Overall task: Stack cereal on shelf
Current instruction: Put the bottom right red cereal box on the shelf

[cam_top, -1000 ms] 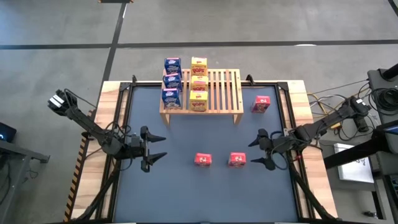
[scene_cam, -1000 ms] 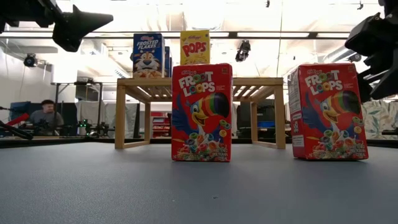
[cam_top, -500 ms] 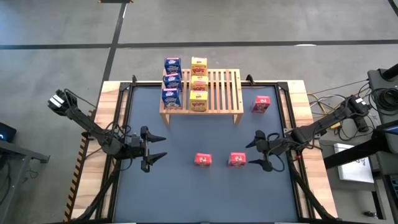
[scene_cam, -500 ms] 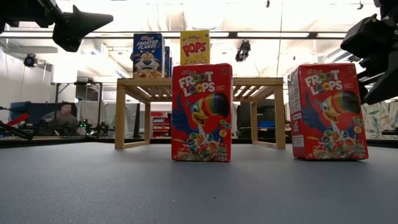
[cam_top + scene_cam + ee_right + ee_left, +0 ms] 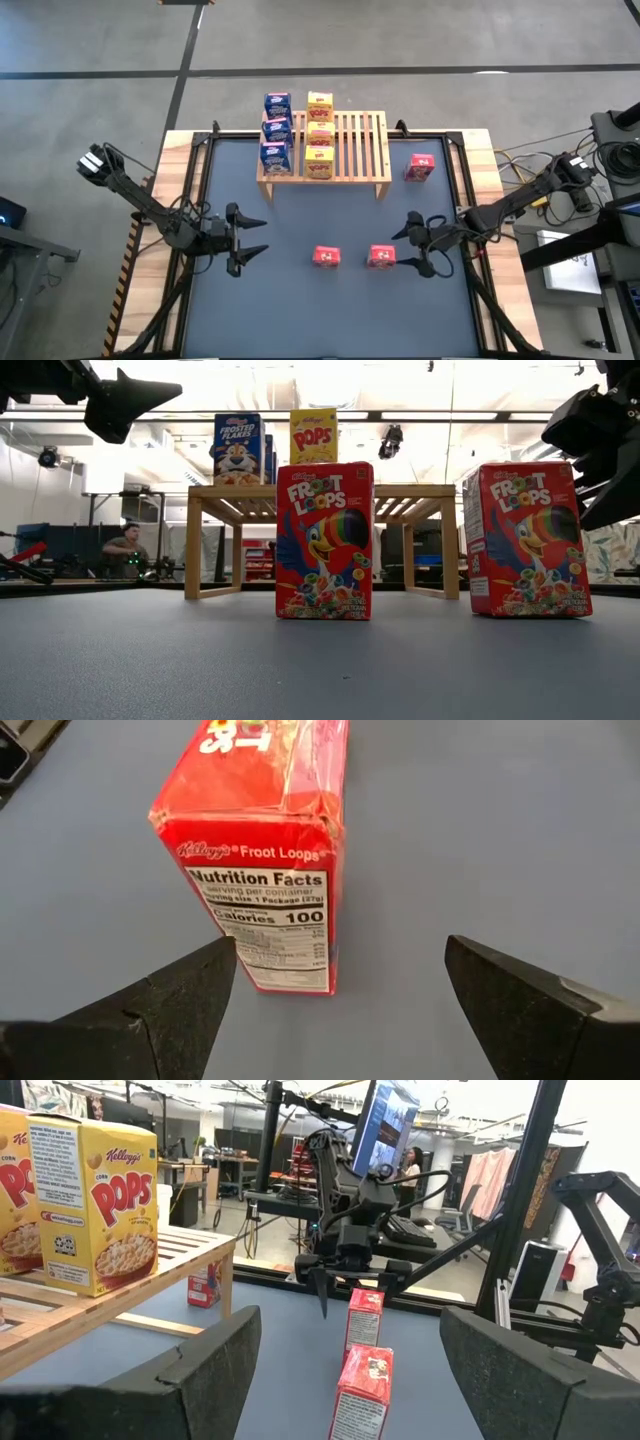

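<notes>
Red cereal box [image 5: 381,256] stands just ahead of your right tool [image 5: 410,247], fingers spread; your left tool [image 5: 256,238] waits, also spread, well apart from the boxes.

In the high view you can't read any label; the box tops are too small, on the shelf [image 5: 350,150] and on the table alike. In the low view the front blue box [image 5: 238,449] hides the two behind it, and the front yellow box [image 5: 313,436] hides its row; the nearer red box [image 5: 324,540] covers the yellow one's base and the shelf's middle. The third red box doesn't show there. The left gripper [image 5: 120,400] and right gripper [image 5: 600,445] are cut by the picture's edges. In the right wrist view the red box [image 5: 265,850] runs off the edge, front label cropped. The person [image 5: 125,545] in the room is too small to describe.
</notes>
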### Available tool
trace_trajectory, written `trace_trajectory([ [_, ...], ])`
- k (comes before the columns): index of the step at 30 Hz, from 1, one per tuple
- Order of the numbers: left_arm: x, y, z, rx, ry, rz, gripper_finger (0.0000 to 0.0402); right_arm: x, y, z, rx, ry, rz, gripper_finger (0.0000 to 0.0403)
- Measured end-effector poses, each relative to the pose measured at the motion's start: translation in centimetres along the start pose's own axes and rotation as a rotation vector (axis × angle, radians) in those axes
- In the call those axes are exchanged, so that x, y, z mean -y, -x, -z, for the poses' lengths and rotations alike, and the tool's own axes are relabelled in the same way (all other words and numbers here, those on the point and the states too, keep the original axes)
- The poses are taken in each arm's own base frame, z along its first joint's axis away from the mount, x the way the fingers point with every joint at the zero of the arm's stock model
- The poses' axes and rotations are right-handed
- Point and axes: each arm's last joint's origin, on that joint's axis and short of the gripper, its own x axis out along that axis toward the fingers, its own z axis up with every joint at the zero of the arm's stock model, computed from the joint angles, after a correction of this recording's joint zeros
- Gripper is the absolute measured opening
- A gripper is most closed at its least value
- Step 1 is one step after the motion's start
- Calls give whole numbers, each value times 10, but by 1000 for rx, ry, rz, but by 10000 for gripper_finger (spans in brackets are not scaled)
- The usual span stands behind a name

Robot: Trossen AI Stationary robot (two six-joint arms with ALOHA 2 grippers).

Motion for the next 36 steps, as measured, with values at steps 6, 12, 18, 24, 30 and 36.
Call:
trace_trajectory([
  [6, 0, 0, 0, 0, 0, 0, 292, -3, -4, -2, 10, -58, -44, 347],
  [12, 0, 0, 0, -1, 0, 0, 292, -5, -8, -2, 1, -82, -86, 347],
  [18, 0, 0, 0, -2, 2, 0, 292, -7, -13, -4, 20, -113, -93, 347],
  [24, 0, 0, 1, -5, 2, -1, 292, -9, -22, -4, 32, -121, -88, 347],
  [30, 0, 0, 1, -5, 3, -1, 292, -6, -32, 3, 3, -143, 10, 347],
  [36, 0, 0, 1, -8, 11, -1, 292, -7, -40, 4, 19, -130, 20, 339],
])
